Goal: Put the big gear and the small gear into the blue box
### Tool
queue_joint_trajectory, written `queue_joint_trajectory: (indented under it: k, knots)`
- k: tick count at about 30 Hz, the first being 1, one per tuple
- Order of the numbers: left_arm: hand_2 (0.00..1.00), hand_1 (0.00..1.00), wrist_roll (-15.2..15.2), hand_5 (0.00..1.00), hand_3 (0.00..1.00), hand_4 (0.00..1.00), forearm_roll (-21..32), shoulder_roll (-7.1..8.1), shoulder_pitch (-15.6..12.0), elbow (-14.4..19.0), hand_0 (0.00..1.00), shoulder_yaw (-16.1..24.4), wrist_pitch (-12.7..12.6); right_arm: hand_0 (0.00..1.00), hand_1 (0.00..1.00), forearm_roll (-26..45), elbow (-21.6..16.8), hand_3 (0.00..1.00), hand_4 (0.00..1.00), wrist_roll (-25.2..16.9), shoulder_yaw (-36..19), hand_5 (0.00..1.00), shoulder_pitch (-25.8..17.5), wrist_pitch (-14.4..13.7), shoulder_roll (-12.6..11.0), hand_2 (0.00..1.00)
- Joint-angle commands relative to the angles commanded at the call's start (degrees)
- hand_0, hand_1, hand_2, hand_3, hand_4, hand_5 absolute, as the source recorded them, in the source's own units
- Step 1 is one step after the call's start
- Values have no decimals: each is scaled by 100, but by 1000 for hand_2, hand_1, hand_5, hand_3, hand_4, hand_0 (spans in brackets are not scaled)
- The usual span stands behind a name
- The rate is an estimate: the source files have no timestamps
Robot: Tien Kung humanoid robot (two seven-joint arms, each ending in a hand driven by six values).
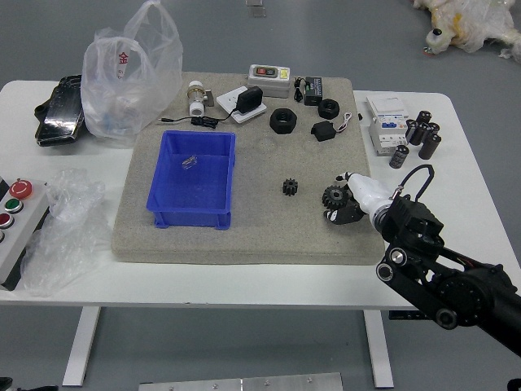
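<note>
My right hand [340, 198] reaches in from the right and is at the big black gear [334, 196], on the right part of the grey mat. Its fingers are spread, with some beyond the gear and one digit on the near side; no firm grasp shows. The small black gear [290, 186] lies on the mat to the left of the big one. Further left, the blue box [190, 219] holds a small clear piece [190, 162]. Only a dark bit of my left hand [6, 383] shows at the bottom left corner.
Black rings [282, 120], a charger [249, 98] with its cable and a grey device [269, 80] lie along the mat's far side. Dark cylinders [429, 146] and a white box [387, 124] stand at the right. Plastic bags [132, 81] and a button panel [26, 213] occupy the left.
</note>
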State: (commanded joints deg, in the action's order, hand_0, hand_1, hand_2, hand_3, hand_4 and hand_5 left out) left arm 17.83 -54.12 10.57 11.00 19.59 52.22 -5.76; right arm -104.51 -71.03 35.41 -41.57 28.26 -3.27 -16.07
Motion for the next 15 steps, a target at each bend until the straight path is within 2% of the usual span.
queue_joint_trajectory:
  k: [2, 3, 8, 9, 15]
  knots:
    - [571, 603, -41, 351, 697, 672, 46, -5, -8, -14, 653, -49, 3, 359, 594, -17, -15, 804, 644, -35, 11, 204, -11, -93, 4, 575]
    - [572, 603, -58, 349, 698, 671, 66, -6, -12, -20, 653, -70, 6, 327, 511, -32, -25, 557, 476, -52, 12, 2, -13, -137, 6, 310]
    - [572, 603, -168, 349, 698, 671, 197, -14, -21, -55, 653, -212, 15, 327, 511, -85, -58, 557, 476, -168, 9, 2, 2, -380, 15, 310]
    - [572, 605, -197, 350, 697, 673, 221, -15, -21, -62, 652, -240, 12, 313, 497, -80, -59, 485, 435, -192, 17, 2, 8, -416, 13, 281]
    - [571, 606, -377, 352, 695, 673, 373, -22, -17, -94, 653, -413, -26, 314, 497, 221, -81, 481, 432, -488, 113, 2, 27, -634, 9, 274]
